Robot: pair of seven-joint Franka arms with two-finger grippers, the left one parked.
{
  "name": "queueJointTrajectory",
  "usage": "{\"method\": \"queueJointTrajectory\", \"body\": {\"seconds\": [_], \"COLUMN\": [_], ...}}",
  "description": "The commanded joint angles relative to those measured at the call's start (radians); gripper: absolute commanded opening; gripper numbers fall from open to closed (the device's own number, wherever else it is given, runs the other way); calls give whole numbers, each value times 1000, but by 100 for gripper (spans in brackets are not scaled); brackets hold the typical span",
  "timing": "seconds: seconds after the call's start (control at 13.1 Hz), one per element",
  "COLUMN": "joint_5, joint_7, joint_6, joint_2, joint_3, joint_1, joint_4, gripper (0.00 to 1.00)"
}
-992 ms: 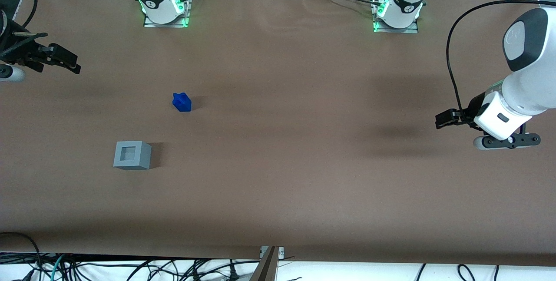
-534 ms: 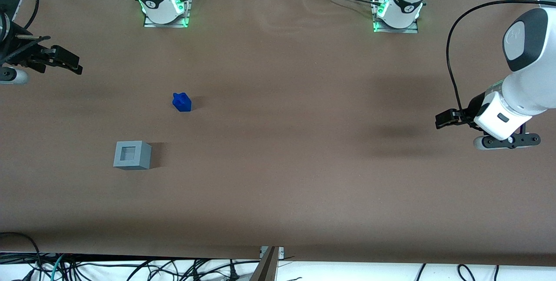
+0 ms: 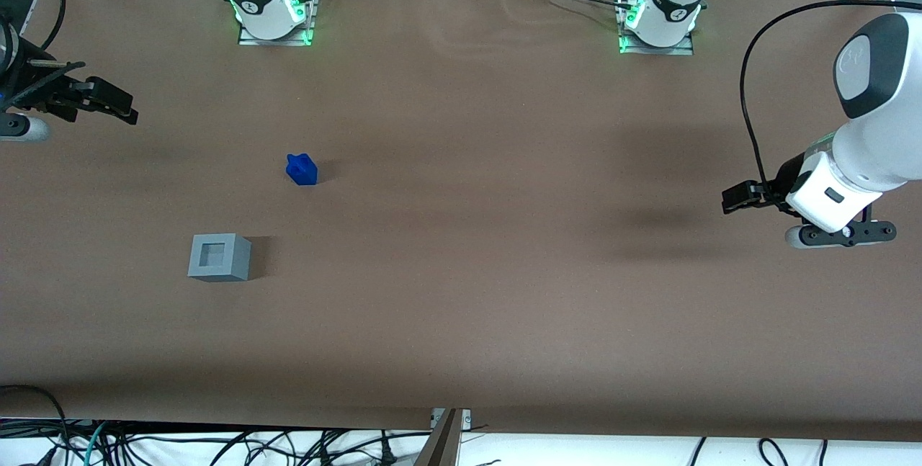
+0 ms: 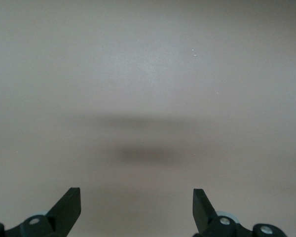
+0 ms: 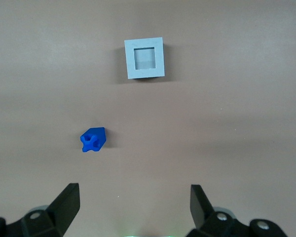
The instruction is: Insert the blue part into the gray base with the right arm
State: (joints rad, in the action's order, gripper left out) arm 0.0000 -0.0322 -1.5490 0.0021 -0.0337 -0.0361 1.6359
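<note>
The blue part [image 3: 302,169] [image 5: 92,139] lies alone on the brown table. The gray base [image 3: 219,257] [image 5: 144,58] stands nearer to the front camera than the blue part, socket facing up and empty. My right arm's gripper [image 3: 119,102] [image 5: 133,197] hovers at the working arm's end of the table, well apart from both pieces and a little farther from the front camera than the blue part. Its fingers [image 5: 68,198] stand wide open with nothing between them.
The two arm bases [image 3: 272,12] [image 3: 659,16] are bolted along the table edge farthest from the front camera. Loose cables [image 3: 216,444] lie below the table's near edge. The brown table surface [image 3: 468,235] stretches toward the parked arm's end.
My gripper has barely moved. The blue part and the gray base have not moved.
</note>
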Motion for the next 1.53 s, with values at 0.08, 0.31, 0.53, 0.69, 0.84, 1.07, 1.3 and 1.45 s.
{"method": "queueJointTrajectory", "body": {"seconds": [0.08,0.31,0.53,0.69,0.84,1.07,1.3,1.45], "joint_5": [-2,-2,-2,-3,-2,-2,-2,-2], "joint_7": [9,8,11,11,9,24,29,20], "joint_6": [55,55,56,55,56,61,63,49], "joint_2": [10,12,15,15,15,13,1,-59], "joint_3": [-5,-5,-5,-5,-5,-5,-8,-55], "joint_1": [-4,-4,-4,-4,-4,-4,-2,-2], "joint_4": [-7,-8,-7,-7,-5,-1,18,112], "gripper": [99,99,99,99,99,99,99,99]}}
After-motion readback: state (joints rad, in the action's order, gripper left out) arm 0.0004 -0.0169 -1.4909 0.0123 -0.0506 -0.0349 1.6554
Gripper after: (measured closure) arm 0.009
